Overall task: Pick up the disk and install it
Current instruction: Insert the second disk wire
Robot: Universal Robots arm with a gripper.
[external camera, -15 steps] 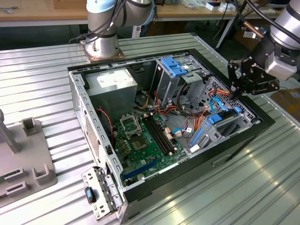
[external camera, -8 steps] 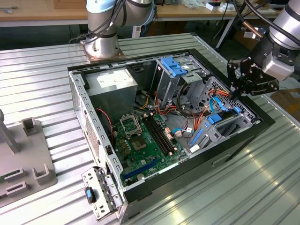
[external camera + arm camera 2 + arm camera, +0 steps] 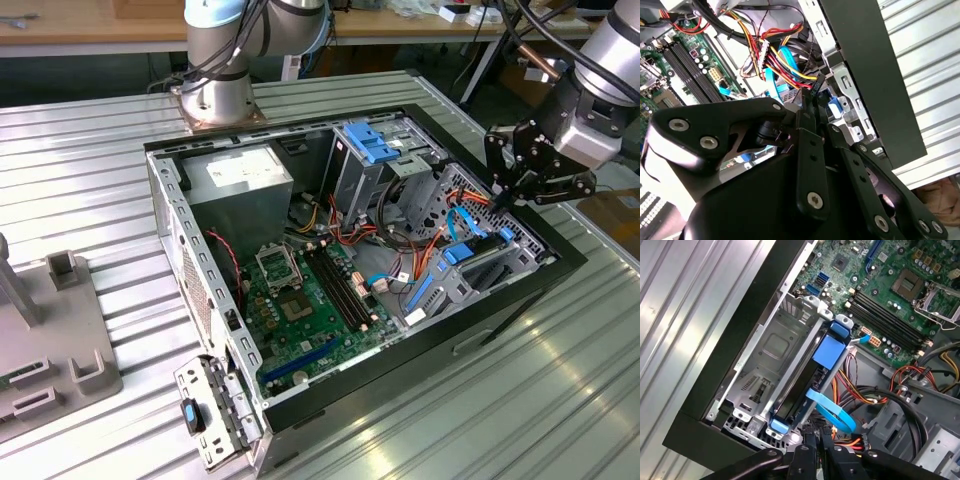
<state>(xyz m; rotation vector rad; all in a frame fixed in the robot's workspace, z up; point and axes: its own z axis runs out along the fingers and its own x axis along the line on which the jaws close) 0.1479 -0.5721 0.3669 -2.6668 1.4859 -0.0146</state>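
- Presently, the disk (image 3: 807, 380) is seen standing on edge in the drive bay at the computer case's (image 3: 520, 290) front corner, its blue rails (image 3: 832, 347) seated in the grey metal slot so it can slide home.
- The gripper (image 3: 507, 193) hangs just above that bay; its black fingers are nearly shut, and nothing is seen held.
- A flat blue cable (image 3: 832, 412) loops beside the disk, by the coloured wires.

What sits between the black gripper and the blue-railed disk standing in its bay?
In the first wrist view, a light blue flat cable loops between the gripper and the disk.
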